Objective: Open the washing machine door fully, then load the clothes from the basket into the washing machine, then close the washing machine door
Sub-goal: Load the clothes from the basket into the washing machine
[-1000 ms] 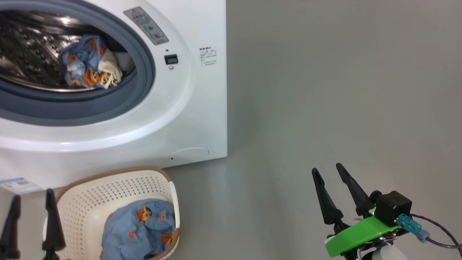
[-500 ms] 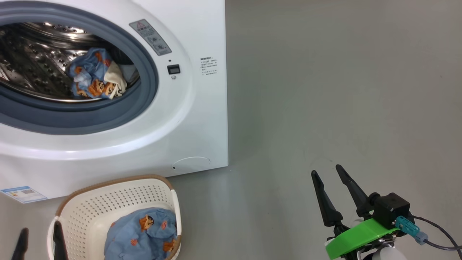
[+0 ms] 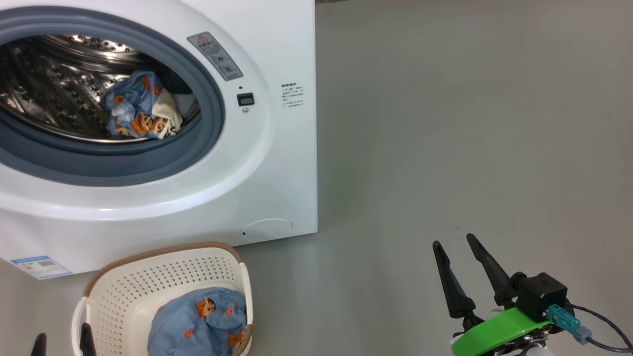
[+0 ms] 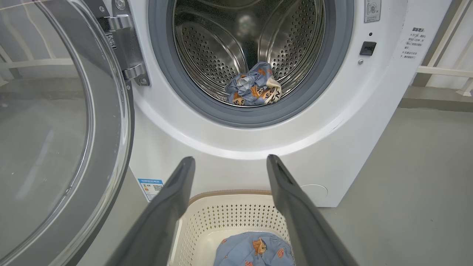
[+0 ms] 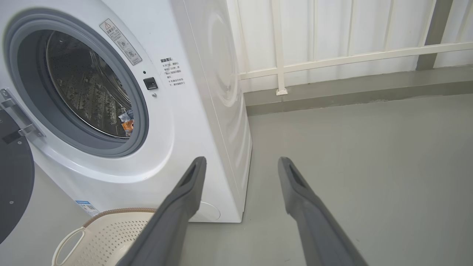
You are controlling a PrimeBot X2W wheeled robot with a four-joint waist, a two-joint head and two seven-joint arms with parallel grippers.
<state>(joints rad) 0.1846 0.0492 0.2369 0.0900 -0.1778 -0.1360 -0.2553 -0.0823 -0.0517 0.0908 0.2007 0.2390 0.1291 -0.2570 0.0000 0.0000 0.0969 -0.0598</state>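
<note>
Low in the washing machine point(image 3: 277, 163), at the drum's 6 o'clock: crumpled clothes point(image 3: 141, 113). At the machine's 6 o'clock, the basket point(image 3: 148, 277) on the floor point(image 3: 445, 148) holds a blue garment point(image 3: 198, 321), partly cut off. The washing machine door point(image 4: 107, 111) stands open at 9 o'clock, cropped. Left gripper point(image 4: 230, 159) and right gripper point(image 3: 453, 240): fingers wide, empty.

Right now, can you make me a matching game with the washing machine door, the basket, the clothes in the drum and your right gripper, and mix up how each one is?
Things:
1. washing machine door
2. basket
3. clothes in the drum
4. right gripper

How they are, mixed up:
A. standing on the floor with one blue garment inside
B. swung wide open on its hinge
C. open and empty, above bare floor
D. crumpled in a bundle

Right pairs: 1-B, 2-A, 3-D, 4-C
</note>
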